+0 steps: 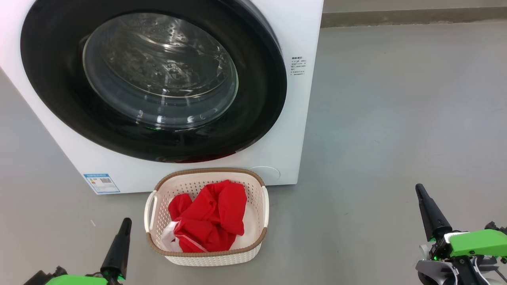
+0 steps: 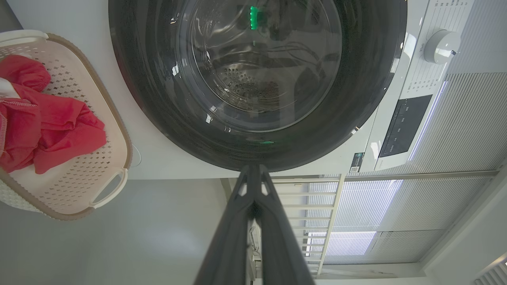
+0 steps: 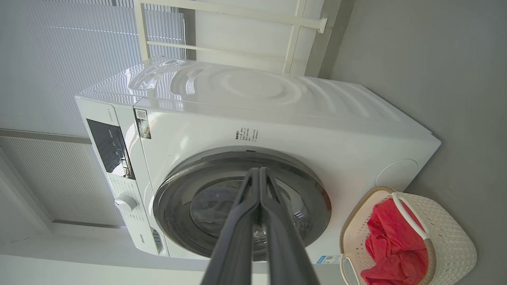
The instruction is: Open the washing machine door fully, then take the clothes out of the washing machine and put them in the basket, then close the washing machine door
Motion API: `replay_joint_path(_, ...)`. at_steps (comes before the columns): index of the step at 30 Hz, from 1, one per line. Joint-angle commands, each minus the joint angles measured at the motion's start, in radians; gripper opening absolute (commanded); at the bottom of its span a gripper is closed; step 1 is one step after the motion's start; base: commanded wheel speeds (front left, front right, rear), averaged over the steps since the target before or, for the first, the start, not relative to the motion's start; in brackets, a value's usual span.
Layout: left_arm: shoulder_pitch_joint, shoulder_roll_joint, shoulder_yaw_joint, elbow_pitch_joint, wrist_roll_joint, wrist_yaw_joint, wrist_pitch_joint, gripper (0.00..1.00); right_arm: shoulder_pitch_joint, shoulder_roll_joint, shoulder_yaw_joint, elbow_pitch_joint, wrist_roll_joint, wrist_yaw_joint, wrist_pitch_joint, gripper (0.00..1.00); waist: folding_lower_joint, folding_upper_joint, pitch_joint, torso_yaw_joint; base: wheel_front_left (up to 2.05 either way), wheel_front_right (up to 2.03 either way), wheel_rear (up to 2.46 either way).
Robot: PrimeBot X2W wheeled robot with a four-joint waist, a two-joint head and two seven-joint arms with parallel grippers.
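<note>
Grey floor (image 1: 396, 118) spreads under everything. Nearest the robot, its left gripper (image 1: 126, 225) hangs at eight o'clock from the basket (image 1: 214, 259), two dark fingers pressed together on nothing. Its right gripper (image 1: 420, 192) waits well apart at four o'clock, likewise pinched closed and empty. Inside the basket lie the clothes (image 1: 210, 221), a red heap with white trim. Just beyond, at the basket's twelve o'clock, stands the washing machine (image 1: 303, 130). The washing machine door (image 1: 257, 118) lies flat against its front, and through the glass the steel drum looks bare. By my reading all three steps are done. Whether the latch caught I cannot tell.
</note>
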Motion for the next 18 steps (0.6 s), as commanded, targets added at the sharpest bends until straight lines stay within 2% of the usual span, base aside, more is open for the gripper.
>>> replay_joint_path(1, -0.042, 0.010, 0.036, -0.021, -0.007, -0.007, 0.003, 0.00, -0.043, -0.015, 0.015, -0.024, 0.006, -0.001, 0.006, 0.00, 0.0000, 0.0000, 0.000, 0.000, 0.00, 0.00, 0.00)
replay_joint_path(18, -0.042, 0.010, 0.036, -0.021, -0.007, -0.007, 0.003, 0.00, -0.043, -0.015, 0.015, -0.024, 0.006, -0.001, 0.007, 0.00, 0.0000, 0.0000, 0.000, 0.000, 0.00, 0.00, 0.00)
